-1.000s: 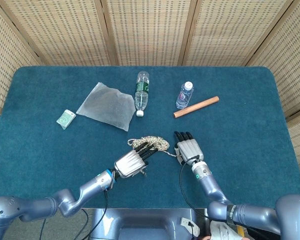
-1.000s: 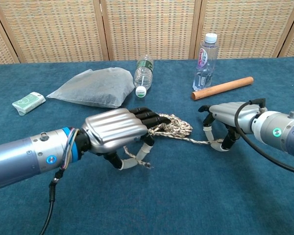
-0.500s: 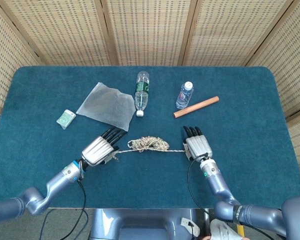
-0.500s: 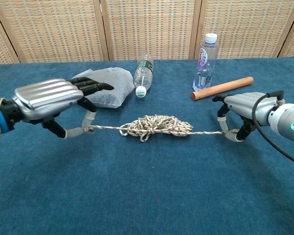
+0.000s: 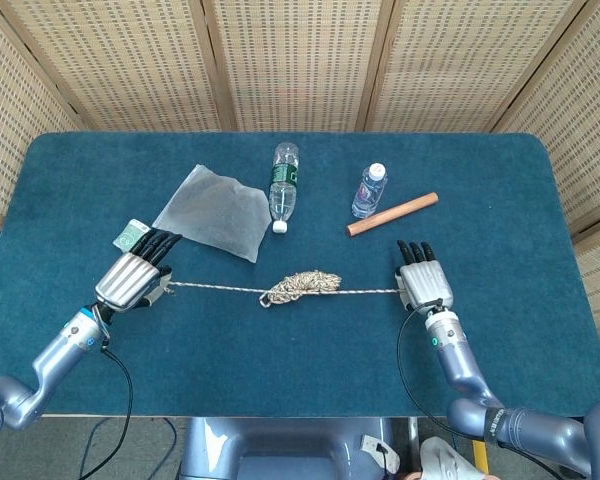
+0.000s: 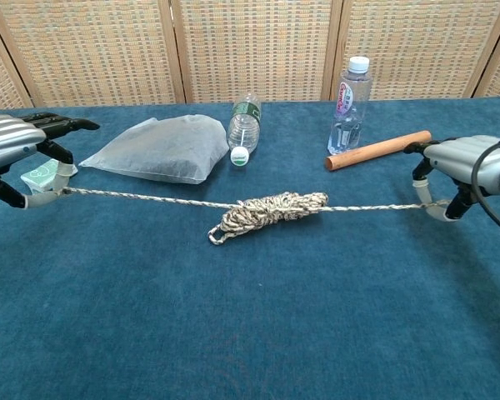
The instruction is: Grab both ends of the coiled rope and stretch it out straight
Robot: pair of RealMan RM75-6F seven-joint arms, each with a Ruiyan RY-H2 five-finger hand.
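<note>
The speckled rope point(image 5: 300, 285) point(image 6: 271, 209) runs taut across the blue table, a small coiled bundle still bunched at its middle. My left hand point(image 5: 135, 277) point(image 6: 21, 152) pinches the rope's left end beside the grey bag. My right hand point(image 5: 423, 285) point(image 6: 458, 168) pinches the right end below the wooden stick. The straight strands reach from the bundle out to each hand just above the cloth.
A grey plastic bag point(image 5: 212, 211) point(image 6: 157, 148), a lying green-label bottle point(image 5: 283, 183) point(image 6: 244, 126), an upright water bottle point(image 5: 369, 191) point(image 6: 348, 93) and a wooden stick point(image 5: 392, 213) point(image 6: 377, 150) lie beyond the rope. A small green packet point(image 5: 131, 233) point(image 6: 40, 173) sits by my left hand.
Both hands have moved apart, the left far to the left, the right further right. The rope has drawn out taut and the coil has shrunk.
</note>
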